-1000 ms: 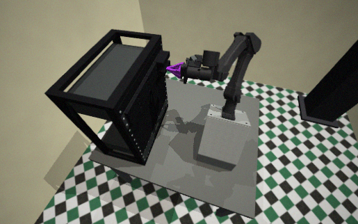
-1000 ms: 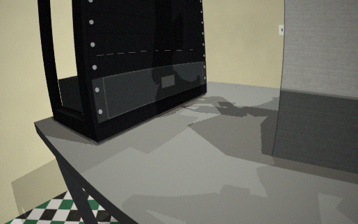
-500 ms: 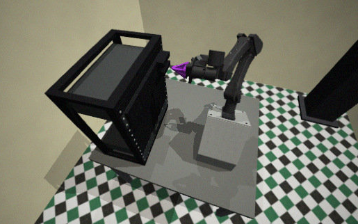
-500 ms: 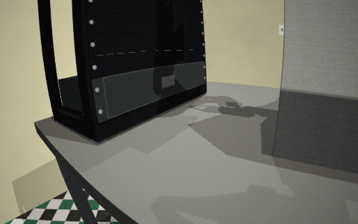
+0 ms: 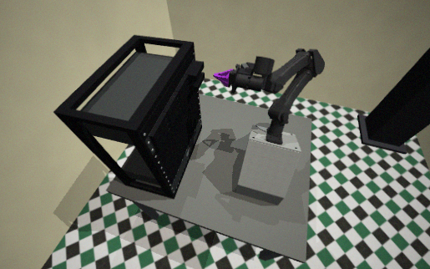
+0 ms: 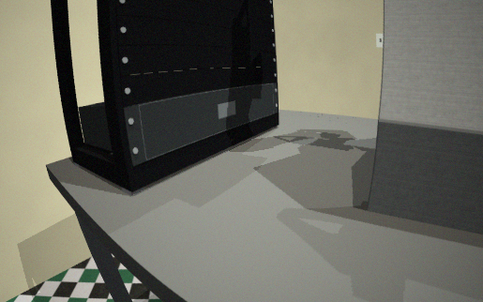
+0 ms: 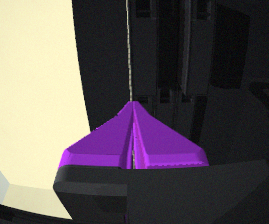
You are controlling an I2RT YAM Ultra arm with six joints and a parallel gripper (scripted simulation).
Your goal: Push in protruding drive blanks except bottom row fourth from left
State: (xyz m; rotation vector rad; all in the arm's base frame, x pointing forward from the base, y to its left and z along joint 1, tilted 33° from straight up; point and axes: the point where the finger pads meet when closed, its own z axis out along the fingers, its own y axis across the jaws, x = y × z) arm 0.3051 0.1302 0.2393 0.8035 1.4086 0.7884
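Observation:
The black open-frame rack (image 5: pixel 134 113) stands on the left part of the grey table, its dark front face turned toward the arm. At the far upper end of that face a drive blank (image 5: pixel 196 68) sticks out. My gripper (image 5: pixel 222 76) has purple fingers, is shut and empty, and hovers a short way off the rack's front, near its far top corner. In the wrist view the shut fingertips (image 7: pixel 133 106) point at the rack front (image 7: pixel 178 50), where narrow vertical blanks show. In the exterior view only the lower rack front (image 6: pixel 193 94) with a grey panel (image 6: pixel 203 117) shows.
The arm stands on a grey box pedestal (image 5: pixel 268 164) on the right part of the table. A tall black cabinet (image 5: pixel 410 100) stands on the checkered floor at the right. The rack sits close to the table's left edge.

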